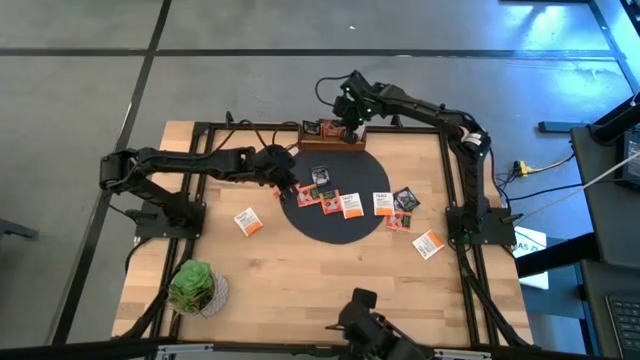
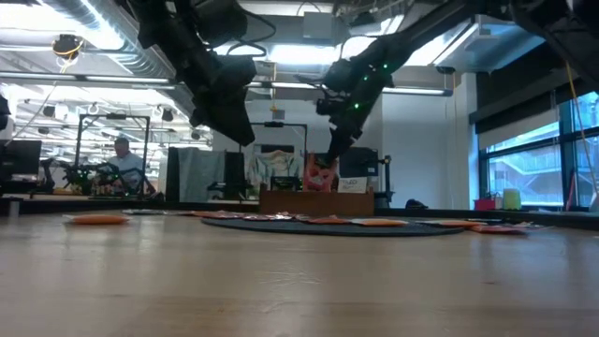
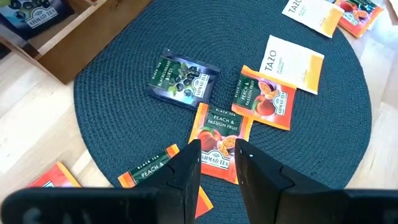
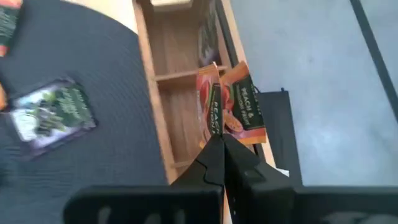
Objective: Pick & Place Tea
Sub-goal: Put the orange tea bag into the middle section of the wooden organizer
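Note:
Several tea packets lie flat on the black round mat: a dark one, orange ones and two white ones. My left gripper hangs open above the mat's left part, over an orange packet, with nothing between its fingers. My right gripper is shut on an orange tea packet above the wooden box at the table's far edge. In the low view this packet hangs just over the box. My right gripper pinches the orange packet by its lower edge between its two shut fingers, slanting down from the table's right. The packet stands out beyond the fingertips, bent or doubled, I cannot tell which. It is lifted clear above the box's compartments.
Several packets lie off the mat on the wood, on the left and on the right. A green plant stands at the near left corner. The box holds a dark packet. A person sits in the room behind.

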